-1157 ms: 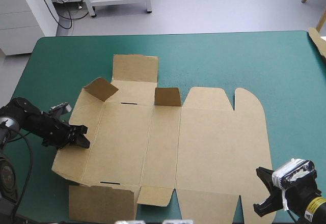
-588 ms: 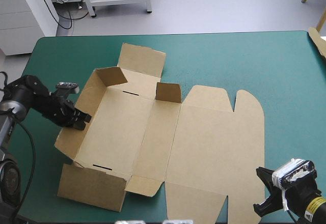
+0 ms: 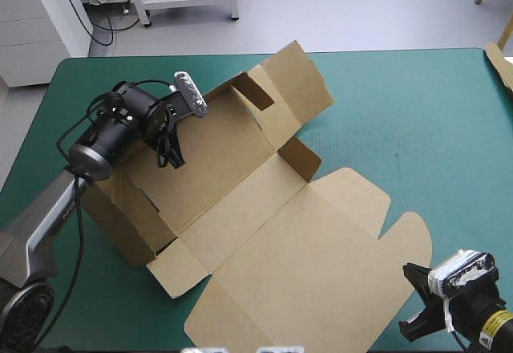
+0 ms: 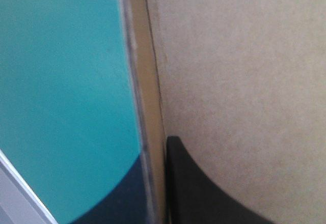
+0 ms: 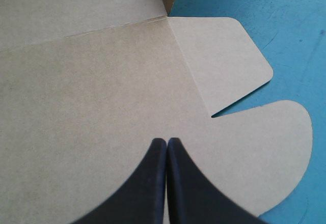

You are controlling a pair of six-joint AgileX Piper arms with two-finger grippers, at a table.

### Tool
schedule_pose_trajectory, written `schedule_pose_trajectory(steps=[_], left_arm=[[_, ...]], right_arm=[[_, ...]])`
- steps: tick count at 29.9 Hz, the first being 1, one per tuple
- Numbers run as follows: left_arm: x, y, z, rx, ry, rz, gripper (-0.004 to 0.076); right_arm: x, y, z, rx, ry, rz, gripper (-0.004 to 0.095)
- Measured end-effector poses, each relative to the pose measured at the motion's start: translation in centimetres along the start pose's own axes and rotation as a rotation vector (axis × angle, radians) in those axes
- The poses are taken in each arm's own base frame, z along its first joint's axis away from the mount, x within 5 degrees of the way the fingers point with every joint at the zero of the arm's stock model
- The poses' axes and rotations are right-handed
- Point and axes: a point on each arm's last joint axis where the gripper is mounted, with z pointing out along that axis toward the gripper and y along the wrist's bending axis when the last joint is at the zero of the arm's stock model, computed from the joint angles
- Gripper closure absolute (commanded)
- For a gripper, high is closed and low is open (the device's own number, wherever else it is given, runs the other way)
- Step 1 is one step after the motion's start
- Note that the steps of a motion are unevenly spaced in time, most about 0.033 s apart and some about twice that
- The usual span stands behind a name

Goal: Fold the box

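Observation:
The brown box [image 3: 272, 233] lies turned at an angle on the teal-green cover, its lid panel flat toward the near right. Its long left wall stands raised, with a flap up at the far end. My left gripper [image 3: 170, 154] reaches over that wall from the left and is shut on its top edge. In the left wrist view the wall's edge [image 4: 147, 81] runs between my fingers [image 4: 204, 193]; one shows on the inner side and the other shows on the outer side. My right gripper [image 5: 166, 140] is shut, holding nothing, at the lid's near right corner [image 3: 401, 233].
A strip of more brown board [image 3: 501, 64] shows at the table's far right edge. Bare teal-green cover [image 3: 417, 104] stretches along the far right, and more lies left of the box [image 3: 48, 152]. The box's rounded lid tabs [image 5: 229, 61] lie flat ahead of my right gripper.
My left gripper has risen and swung toward the far side, lifting the left wall upright. The whole box has turned and slid with it. The right gripper has not moved.

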Motion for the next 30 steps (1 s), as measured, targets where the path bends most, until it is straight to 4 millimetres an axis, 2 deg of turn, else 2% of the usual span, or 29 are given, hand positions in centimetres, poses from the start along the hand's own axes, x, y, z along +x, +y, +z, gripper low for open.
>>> schedule_pose_trajectory(steps=[9, 14, 18, 25, 30], left_arm=[[-5.3, -3.7, -2.4, -0.163, -0.209, 0.268, 0.0731], [-7.0, -5.9, -3.7, -0.195, -0.284, 0.366, 0.0731], [-8.0, -7.8, -4.4, -0.213, -0.319, 0.437, 0.0731], [-8.3, -11.7, -3.5, -0.304, -0.317, 0.540, 0.0731], [-8.4, -13.9, -3.3, -0.370, -0.332, 0.586, 0.0731]], right_arm=[[0.0, 0.0, 0.0, 0.000, 0.000, 0.000, 0.0924], [0.0, 0.0, 0.0, 0.000, 0.000, 0.003, 0.0924], [0.0, 0.0, 0.0, 0.000, 0.000, 0.003, 0.0924], [0.0, 0.0, 0.0, 0.000, 0.000, 0.016, 0.0924], [0.0, 0.0, 0.0, 0.000, 0.000, 0.019, 0.0924]])
